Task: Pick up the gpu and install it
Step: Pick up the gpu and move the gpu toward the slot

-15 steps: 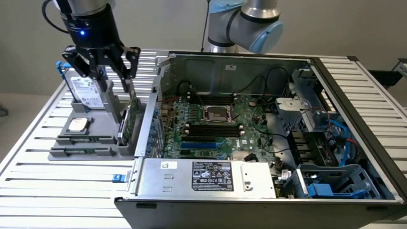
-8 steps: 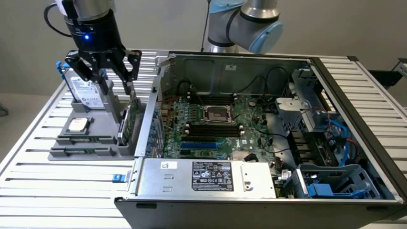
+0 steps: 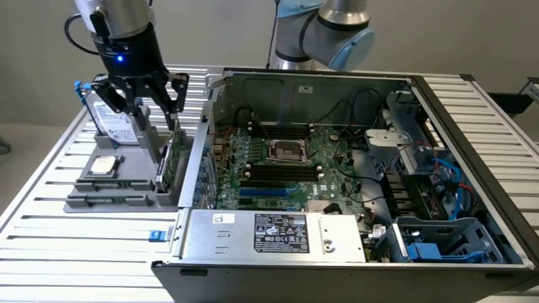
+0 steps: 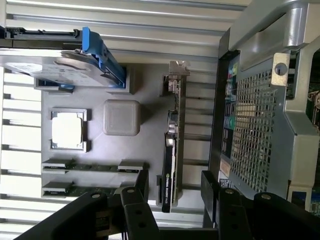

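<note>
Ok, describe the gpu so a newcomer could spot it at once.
Beside the open case, on the exterior view's left, sits a grey tray. The gpu stands on edge along the tray's side nearest the case: a thin card, black-faced and green-backed, unlike the blue-framed drive.

One gpu (image 4: 169,172), one blue-framed hard drive (image 4: 47,67), one processor chip (image 4: 67,131), two memory sticks (image 4: 92,167), one open computer case (image 3: 295,95)

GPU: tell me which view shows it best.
The wrist view: the GPU stands on edge in its holder, seen along nearly its full length, from bracket to black shroud. In the exterior view it is a thin green sliver, edge-on.
</note>
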